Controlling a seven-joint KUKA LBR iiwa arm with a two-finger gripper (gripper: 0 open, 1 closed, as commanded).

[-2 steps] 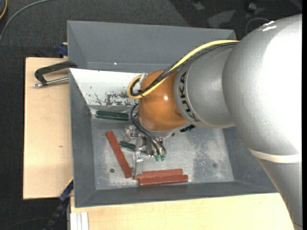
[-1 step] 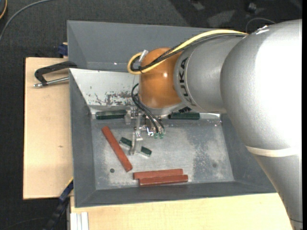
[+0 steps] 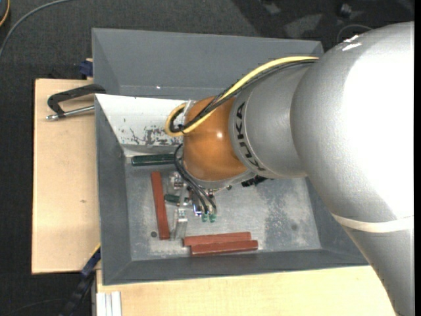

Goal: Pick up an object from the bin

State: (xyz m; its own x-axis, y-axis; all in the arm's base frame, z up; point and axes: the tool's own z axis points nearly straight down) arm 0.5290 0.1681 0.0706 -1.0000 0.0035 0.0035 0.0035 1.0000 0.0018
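My gripper (image 3: 187,201) hangs under the arm's orange cover, low over the left middle of the bin floor. Just to its left lies a long red-brown stick (image 3: 158,205), running from the back toward the front. A thicker red-brown bar (image 3: 220,243) lies crosswise at the front wall, below and to the right of the gripper. A dark green pen-like rod (image 3: 151,159) rests at the back left, partly under the orange cover. I see nothing held in the gripper.
The arm and its orange cover hide the bin's middle and back right. A tiny dark speck (image 3: 153,235) lies by the stick's near end. Bare grey floor shows at the right front.
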